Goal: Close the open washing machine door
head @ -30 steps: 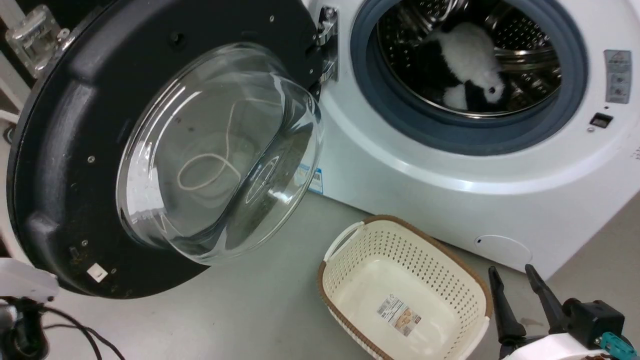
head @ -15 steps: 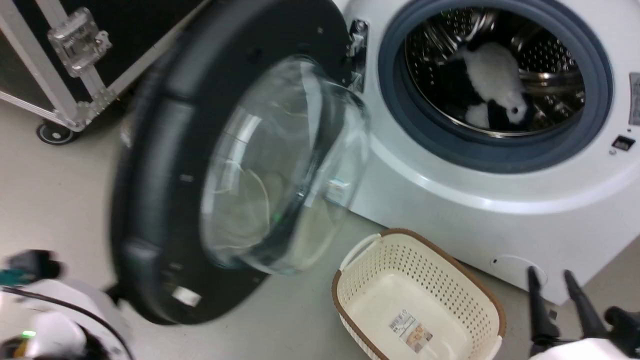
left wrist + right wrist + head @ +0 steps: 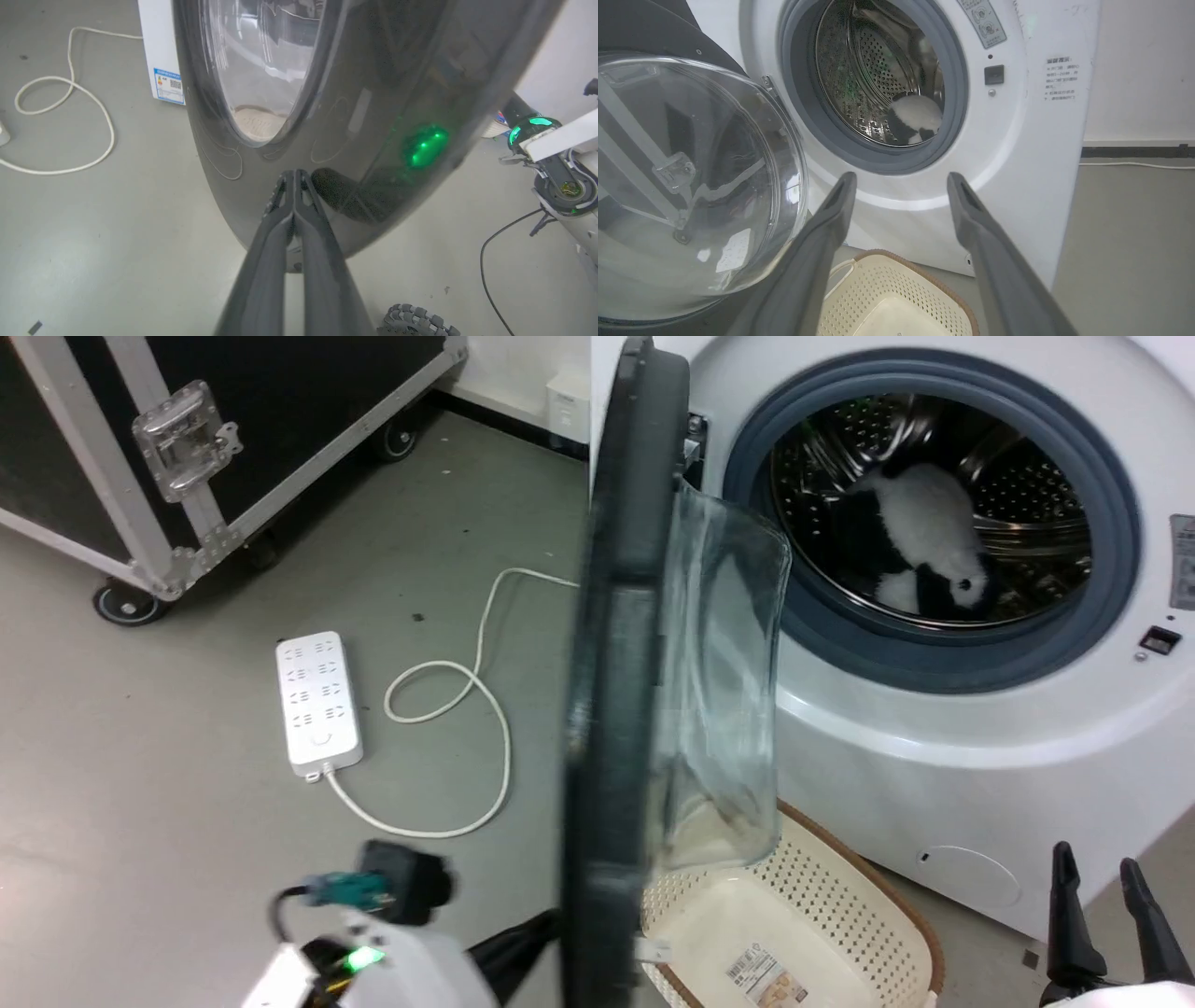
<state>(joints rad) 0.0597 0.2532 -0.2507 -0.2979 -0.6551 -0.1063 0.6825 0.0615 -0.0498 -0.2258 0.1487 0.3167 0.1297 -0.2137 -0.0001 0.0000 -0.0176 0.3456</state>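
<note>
**Gripper state.** Left gripper [image 3: 293,176]: fingers pressed together and holding nothing. The tips rest against the glossy outer face of the washing machine door [image 3: 373,93], low on its black rim, where they meet their own reflection. Right gripper [image 3: 901,179]: fingers spread wide, empty, touching nothing.

**Pose.** The left arm reaches up to the door from below, on its outer side. The right gripper sits well apart from the door on the glass-bowl side, fingers pointing toward the drum mouth.

**Door.** It stands partly open, about square to the front of the washing machine [image 3: 934,756], with the bowl toward the drum.

**Surroundings.**
- In the drum beyond the door lies a black-and-white plush toy [image 3: 920,532].
- A cream perforated basket [image 3: 840,896] sits on the grey floor [image 3: 140,803] beneath the door's bowl.
- On the door's outer side lie a white power strip [image 3: 317,700] and its looped cable [image 3: 448,681].
- Farther off stands a black wheeled case [image 3: 280,392].
</note>
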